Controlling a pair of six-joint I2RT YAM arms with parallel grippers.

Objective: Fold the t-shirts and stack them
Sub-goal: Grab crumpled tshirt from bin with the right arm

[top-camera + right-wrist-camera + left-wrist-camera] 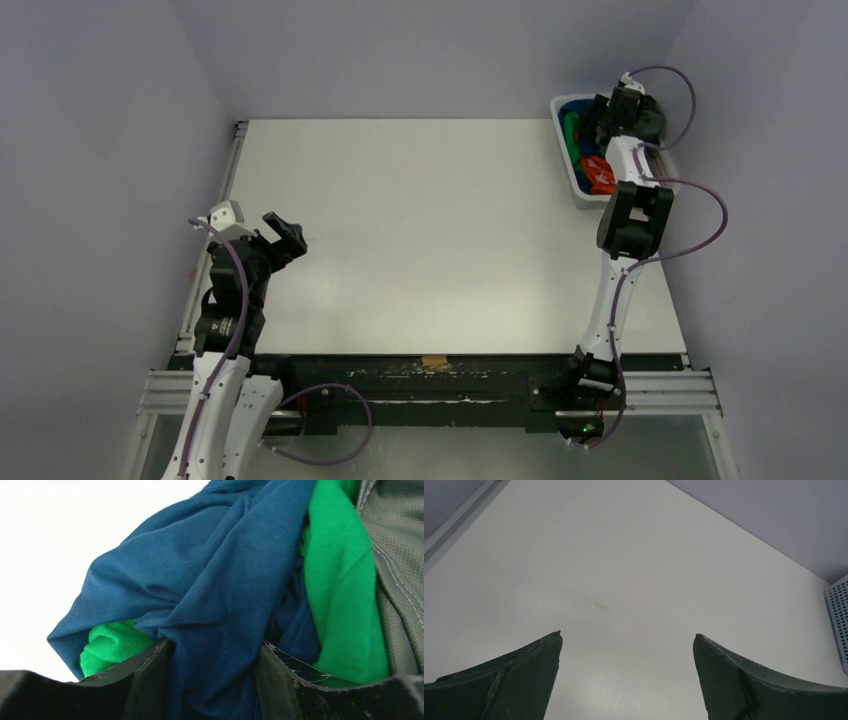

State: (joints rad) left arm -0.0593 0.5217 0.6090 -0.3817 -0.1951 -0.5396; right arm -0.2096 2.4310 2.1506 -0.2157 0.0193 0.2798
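Note:
The t-shirts lie bunched in a white slotted basket (566,140) at the table's far right. In the top view green cloth (571,130) and orange cloth (600,175) show in it. My right gripper (607,122) reaches down into the basket. In the right wrist view its jaws (215,647) close around a thick bunch of the navy blue t-shirt (215,580), with the green t-shirt (340,590) on both sides and the dark grey one (400,555) at the right. My left gripper (285,235) is open and empty over the table's left side (627,637).
The white table (430,230) spreads between the arms. A metal rail (225,190) runs along its left edge. The basket's corner shows at the right edge of the left wrist view (839,615). A small tan mark (434,361) sits on the near edge.

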